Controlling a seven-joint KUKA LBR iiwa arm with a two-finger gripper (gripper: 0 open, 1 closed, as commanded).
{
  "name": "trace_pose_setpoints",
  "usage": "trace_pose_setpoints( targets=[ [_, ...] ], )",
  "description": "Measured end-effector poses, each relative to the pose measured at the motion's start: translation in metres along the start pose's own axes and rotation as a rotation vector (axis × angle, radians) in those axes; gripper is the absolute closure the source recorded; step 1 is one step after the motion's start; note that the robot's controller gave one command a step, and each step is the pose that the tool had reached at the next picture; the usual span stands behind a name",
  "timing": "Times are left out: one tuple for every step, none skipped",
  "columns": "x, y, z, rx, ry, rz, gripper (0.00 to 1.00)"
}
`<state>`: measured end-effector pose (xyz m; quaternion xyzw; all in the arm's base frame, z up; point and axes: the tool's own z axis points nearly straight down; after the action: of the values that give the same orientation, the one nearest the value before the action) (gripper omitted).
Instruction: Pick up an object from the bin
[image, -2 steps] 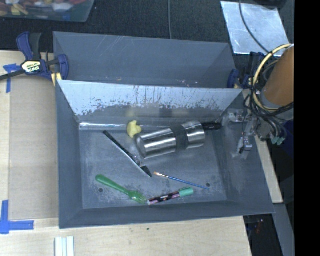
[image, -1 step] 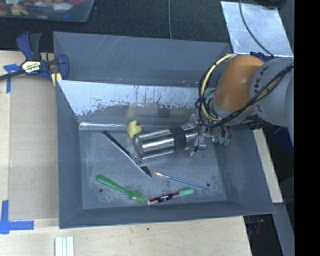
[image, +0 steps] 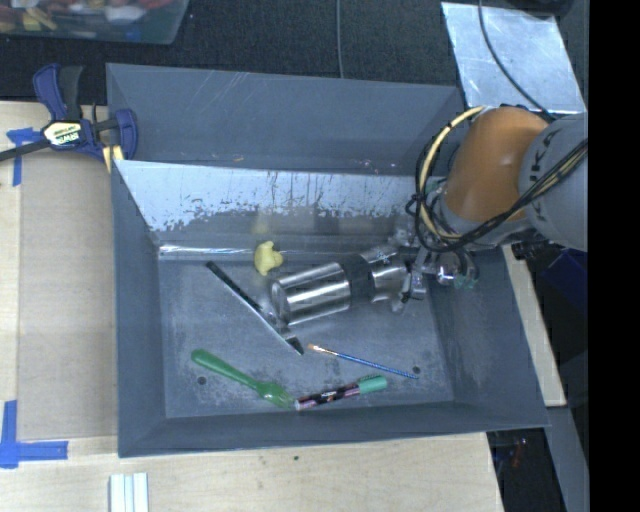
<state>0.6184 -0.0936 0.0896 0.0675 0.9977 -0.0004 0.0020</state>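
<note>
Steel-bodied gripper (image: 277, 312) lies nearly flat, pointing left, just below the yellow lump (image: 266, 258), over a thin black stick (image: 235, 288); how far it is parted I cannot tell.

light: dim, even | glare: bin (image: 300, 195) back wall | shadows: soft, faint

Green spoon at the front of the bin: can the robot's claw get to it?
Probably yes. The green spoon lies flat on the floor of the bin with nothing on top. The claw sits low, farther back by a black strip, with bare floor between.
</note>
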Motion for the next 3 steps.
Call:
trace_pose_setpoints(
  targets=[
    [0.01,0.029,-0.011,-0.001,0.004,0.424,0.0],
    [0.012,0.09,0.01,0.003,-0.029,0.067,0.0],
    [0.022,0.121,0.01,0.022,0.002,0.466,1.0]
  ],
)
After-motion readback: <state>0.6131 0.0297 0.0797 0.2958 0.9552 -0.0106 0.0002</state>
